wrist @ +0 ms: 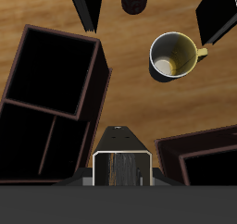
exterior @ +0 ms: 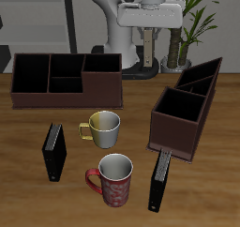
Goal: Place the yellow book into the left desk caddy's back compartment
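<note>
My gripper is high above the back of the table, shut on the yellow book, which hangs upright below it. In the wrist view the book shows edge-on between my fingers, at my gripper. The left desk caddy is a dark brown box nearer the front edge than my gripper and off to one side. Its slanted-wall back compartment is on its far side. In the wrist view the caddy lies beside and below the book, with its smaller sections open and empty.
A long low four-section box stands at the back; it also shows in the wrist view. A white mug with a yellow handle and a red patterned mug stand mid-table. Two black books stand near the front.
</note>
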